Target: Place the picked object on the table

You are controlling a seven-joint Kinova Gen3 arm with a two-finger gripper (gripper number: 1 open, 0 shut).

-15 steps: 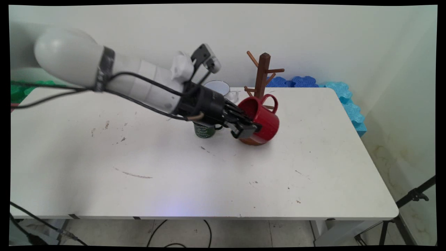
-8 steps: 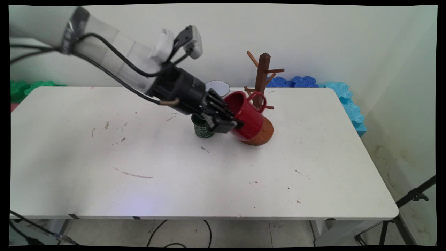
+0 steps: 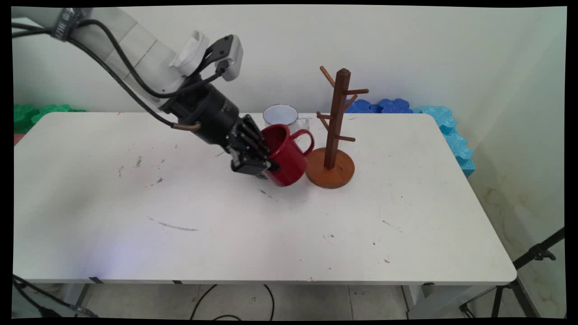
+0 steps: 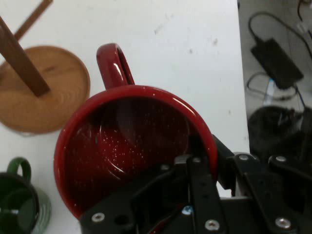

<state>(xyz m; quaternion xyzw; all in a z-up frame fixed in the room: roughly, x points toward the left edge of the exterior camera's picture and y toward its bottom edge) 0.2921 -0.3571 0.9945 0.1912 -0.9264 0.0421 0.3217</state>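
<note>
Red mug: held tilted above the table, mouth turned up and to the left toward the arm, base down and to the right; its handle sticks out on the right, toward the mug tree.
Gripper: clamped on the red mug's rim at the mug's left side, one finger inside the cup and one outside, as the hand view shows; the mug hangs just right of the hand.
Mug axis: runs from upper left to lower right, roughly in line with the gripper's reach.
Mug tree: wooden, upright on a round base, just right of the red mug; the mug's side is close beside the base, and I cannot tell whether they touch. No mug hangs on its pegs.
Green mug: small, standing on the table under the hand, mostly hidden in the main view.
White mug: stands farther back, behind the red mug, near the table's far edge.
Table: white, scuffed.
</note>
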